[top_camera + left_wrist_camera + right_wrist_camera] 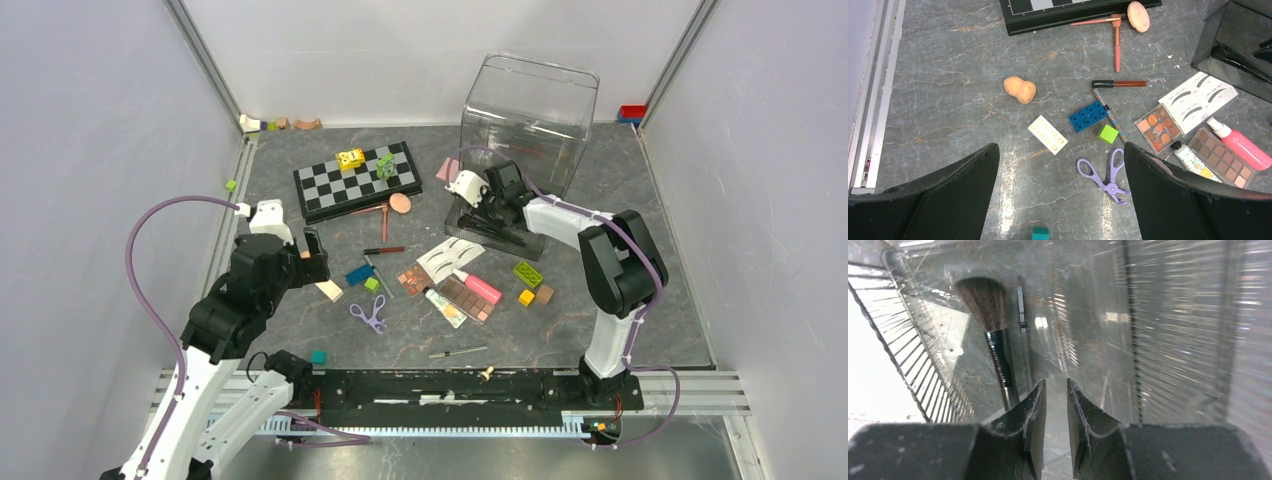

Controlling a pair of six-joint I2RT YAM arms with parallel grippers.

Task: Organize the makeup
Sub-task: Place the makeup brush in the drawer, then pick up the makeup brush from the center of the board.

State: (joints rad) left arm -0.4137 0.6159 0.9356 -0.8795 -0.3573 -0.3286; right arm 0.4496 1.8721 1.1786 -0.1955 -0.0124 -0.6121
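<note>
Brush [994, 332] inside clear bin [1173, 315], bristles pointing away from right pincer [1054, 386], slightly parted, empty; left pincer [1060, 146] spread.

This looks like a robot test cell in a laboratory, not a home. Plain white panels [100, 150] on aluminium posts [208, 60] close the grey marble-patterned table [650, 310] on the left, far and right. The left arm [235, 310] and the right arm [612, 262] are bolted to a metal rail [450, 385] at the near edge and carry purple cables [133, 270]. An eyeshadow palette [470, 298], a chessboard [330, 185] and a green toy block [527, 273] lie mixed together.
</note>
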